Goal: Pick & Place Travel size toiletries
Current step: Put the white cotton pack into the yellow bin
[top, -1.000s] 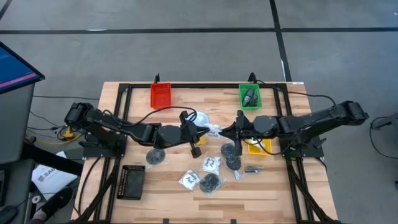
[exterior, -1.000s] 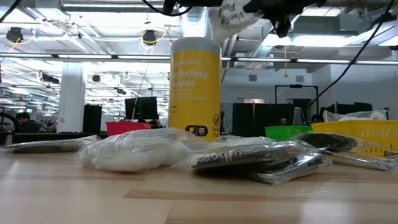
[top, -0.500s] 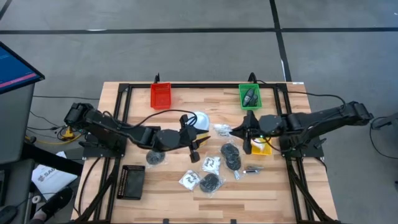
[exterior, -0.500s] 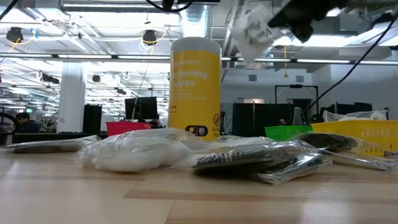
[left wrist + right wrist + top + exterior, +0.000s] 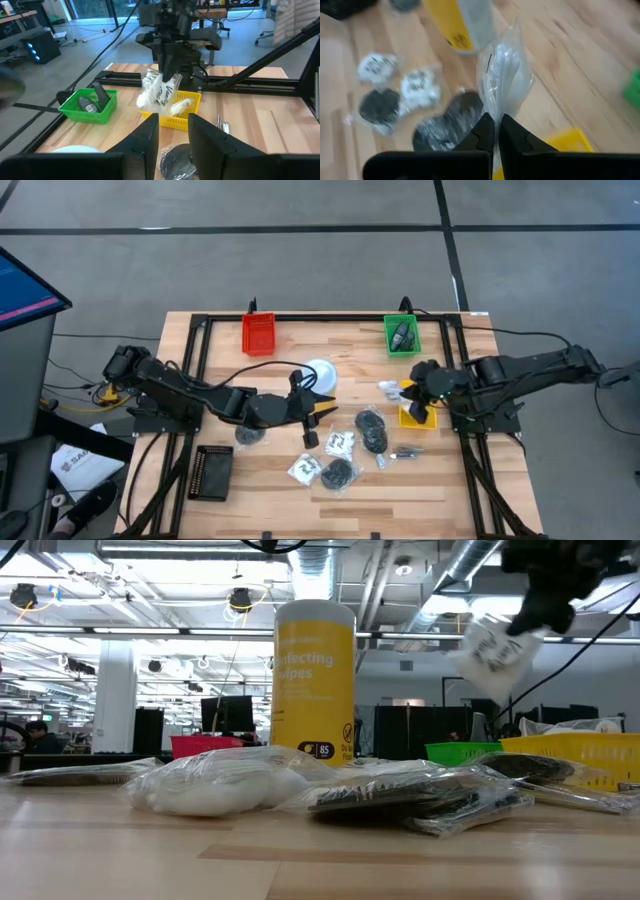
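My right gripper (image 5: 497, 131) is shut on a clear sachet (image 5: 505, 75) with white filling and black print. It hangs in the air beside the yellow tray (image 5: 418, 417), and shows too as the sachet (image 5: 389, 388) from above and the sachet (image 5: 492, 652) in the low view. My left gripper (image 5: 173, 134) is open and touches nothing; it hovers by the yellow tub's white lid (image 5: 320, 372). More toiletries lie flat on the table: white printed sachets (image 5: 340, 443), dark round bundles in clear bags (image 5: 372, 430), and a small silvery bit (image 5: 405, 452). My right gripper pinches the sachet's top edge (image 5: 492, 107) between its two fingers, which point down from above, as the left wrist view shows at the fingers (image 5: 169, 65). The sachet hangs below them, tilted and lifted clear of the table.
A red tray (image 5: 258, 332) and a green tray (image 5: 402, 335) with dark bottles in it stand at the far edge. A black tray (image 5: 212, 472) sits near the front left. The tall yellow tub (image 5: 313, 680) stands mid-table. Black frame rails run along the table's sides.
My right gripper has carried the sachet from the table's middle, next to the tub, toward the right edge and somewhat downward, ending beside the yellow tray. The sachet has swung and tilted on the way. The toiletries on the table have stayed put.
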{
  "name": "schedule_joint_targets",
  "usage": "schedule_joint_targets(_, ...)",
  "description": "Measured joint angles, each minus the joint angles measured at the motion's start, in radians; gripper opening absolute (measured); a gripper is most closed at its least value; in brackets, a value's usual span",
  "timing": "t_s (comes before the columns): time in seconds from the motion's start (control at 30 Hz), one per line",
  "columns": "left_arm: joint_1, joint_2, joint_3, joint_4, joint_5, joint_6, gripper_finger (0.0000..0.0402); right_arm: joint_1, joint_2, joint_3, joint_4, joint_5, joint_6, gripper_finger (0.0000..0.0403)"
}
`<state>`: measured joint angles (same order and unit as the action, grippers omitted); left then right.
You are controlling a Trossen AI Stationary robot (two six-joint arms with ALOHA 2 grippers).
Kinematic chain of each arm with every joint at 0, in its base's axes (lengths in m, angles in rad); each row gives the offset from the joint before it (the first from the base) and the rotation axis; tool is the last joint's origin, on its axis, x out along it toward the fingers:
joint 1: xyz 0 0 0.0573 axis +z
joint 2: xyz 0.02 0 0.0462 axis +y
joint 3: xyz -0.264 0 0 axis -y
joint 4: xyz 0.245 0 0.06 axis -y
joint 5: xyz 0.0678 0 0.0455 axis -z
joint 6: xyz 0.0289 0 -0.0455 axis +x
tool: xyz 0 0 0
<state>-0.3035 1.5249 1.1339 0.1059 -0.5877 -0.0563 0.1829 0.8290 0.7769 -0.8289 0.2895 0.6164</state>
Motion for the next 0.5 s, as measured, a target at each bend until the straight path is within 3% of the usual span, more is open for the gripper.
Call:
schedule_joint_targets(0.33,0.000,0.000,0.000,-0.001,0.002,0.000,0.0097,0.000,-0.067,0.000,-0.191,-0.006,0.105,0.0000)
schedule_joint_targets(0.5,0.000,0.000,0.000,-0.001,0.085,0.000,0.0097,0.000,-0.071,0.000,-0.297,-0.017,0.175,0.0000)
